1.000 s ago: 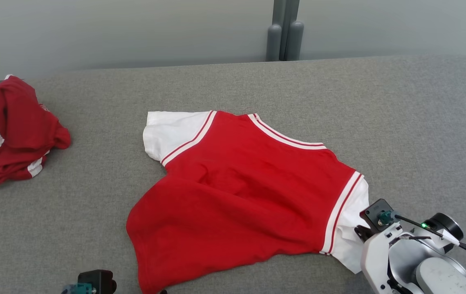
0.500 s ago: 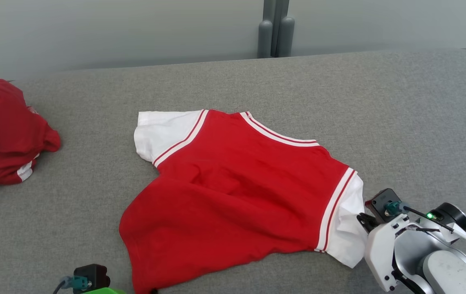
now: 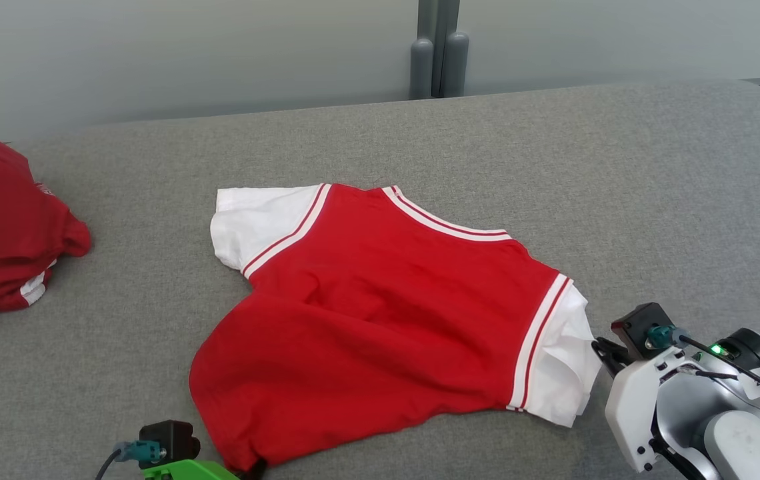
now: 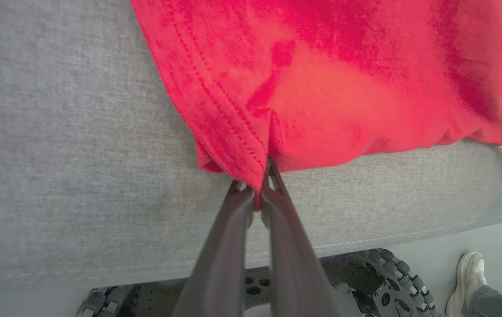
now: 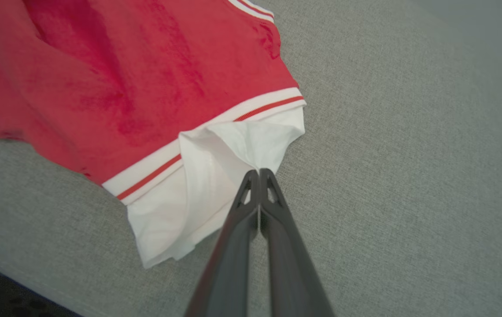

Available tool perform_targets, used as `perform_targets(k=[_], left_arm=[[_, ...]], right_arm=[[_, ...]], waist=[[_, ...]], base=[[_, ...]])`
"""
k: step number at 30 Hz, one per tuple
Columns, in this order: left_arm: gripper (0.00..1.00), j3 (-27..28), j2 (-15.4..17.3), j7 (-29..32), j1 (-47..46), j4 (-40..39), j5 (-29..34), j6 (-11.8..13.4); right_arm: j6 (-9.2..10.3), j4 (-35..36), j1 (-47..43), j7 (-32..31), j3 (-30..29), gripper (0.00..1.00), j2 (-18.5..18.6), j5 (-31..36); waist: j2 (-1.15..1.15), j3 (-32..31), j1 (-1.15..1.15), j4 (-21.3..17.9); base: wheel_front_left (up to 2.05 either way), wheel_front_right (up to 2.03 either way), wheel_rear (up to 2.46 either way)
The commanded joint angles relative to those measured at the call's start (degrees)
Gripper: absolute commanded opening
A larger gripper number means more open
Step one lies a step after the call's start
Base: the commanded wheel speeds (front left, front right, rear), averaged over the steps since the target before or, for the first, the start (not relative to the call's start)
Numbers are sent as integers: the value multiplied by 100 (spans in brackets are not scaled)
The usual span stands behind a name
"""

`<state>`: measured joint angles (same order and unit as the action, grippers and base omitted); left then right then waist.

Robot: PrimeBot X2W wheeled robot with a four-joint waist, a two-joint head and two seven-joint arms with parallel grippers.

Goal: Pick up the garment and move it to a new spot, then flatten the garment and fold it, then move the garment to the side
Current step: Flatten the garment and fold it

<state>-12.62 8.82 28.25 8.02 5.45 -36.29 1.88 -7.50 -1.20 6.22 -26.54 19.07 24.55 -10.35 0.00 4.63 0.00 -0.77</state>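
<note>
Red garment (image 3: 387, 313) lies slantwise between arms: left gripper (image 4: 260, 196) pinching hem corner (image 4: 233, 154) by desk's (image 3: 620, 167) near edge, right gripper (image 5: 259, 176) pinching white sleeve (image 5: 215, 176)

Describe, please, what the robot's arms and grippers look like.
Both the left gripper and right gripper have two long, dark, tapering fingers with cut-outs near the tips. The right wrist is white-grey, carrying a black camera block, teal plug, black cable and green light.

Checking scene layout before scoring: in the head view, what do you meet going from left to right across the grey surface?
In order: crumpled red garment → red shirt with white sleeves → right claw, pinching that shirt's right-hand sleeve.
</note>
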Motion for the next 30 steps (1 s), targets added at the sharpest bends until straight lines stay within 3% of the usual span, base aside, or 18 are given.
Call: perform_targets(k=[1,9,15,22,27,30], left_arm=[[0,-15,64,81,-102,-64,-93,-79],[0,-51,504,932,-450,-963,-355,-307],[0,205,935,1645,-1333,-1690,-547,-299],[0,460,1371,2818,-3695,-1863,-794,-153],[0,385,1499,3350,-5747,-1078,-527,-12],[0,279,1421,3330,-6875,-410,-288,29]], right_arm=[[2,61,-80,11,-75,0,5,-20],[2,631,35,-301,-408,0,168,-524],[2,1138,648,-378,-815,0,266,-983],[4,1226,2613,-686,-1288,0,497,-1485],[4,564,4550,-943,-1209,0,517,-1539],[3,-177,5741,-802,-1241,0,175,-1381]], waist=[[0,-6,0,-1],[0,245,0,81],[0,783,0,121],[0,1969,0,190],[0,2795,0,182],[0,3077,0,148]], base=[[0,0,0],[0,0,0],[0,0,0],[0,0,0],[0,0,0],[0,0,0]])
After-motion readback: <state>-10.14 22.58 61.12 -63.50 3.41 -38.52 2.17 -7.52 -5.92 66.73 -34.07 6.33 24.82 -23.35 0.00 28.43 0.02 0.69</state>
